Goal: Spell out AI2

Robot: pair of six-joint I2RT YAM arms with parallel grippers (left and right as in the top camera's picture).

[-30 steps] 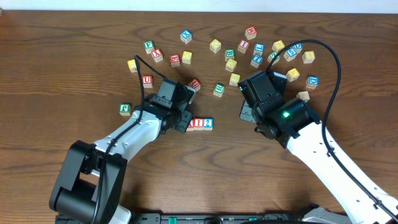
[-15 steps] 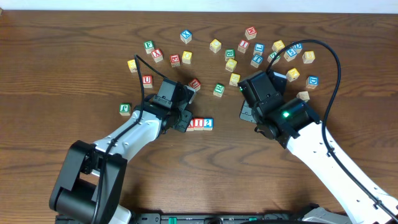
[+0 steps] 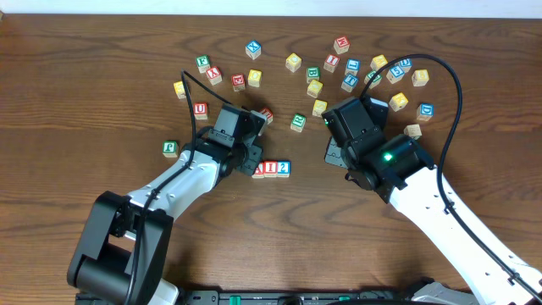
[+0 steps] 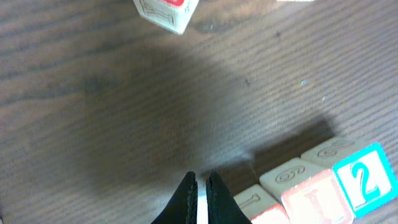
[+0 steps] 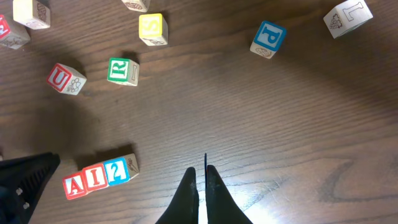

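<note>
Overhead: the left gripper [image 3: 250,161], fingers pressed together and holding nothing, has edged back from the A cube [image 3: 260,169] over the last second. The A cube, I cube [image 3: 271,169] and 2 cube [image 3: 283,168] sit unmoved, touching in a row mid-table [image 3: 85,85], so the spelling looks finished. The right gripper [image 3: 332,155], also closed and empty, hangs apart to the row's right.

Left wrist: the cubes are square-edged pale wood with carved sides and glossy painted tops, on dark, grained wood.

Right wrist: the row reads A, I, 2, and loose cubes [image 5: 123,71] lie scattered beyond it toward the far edge.
</note>
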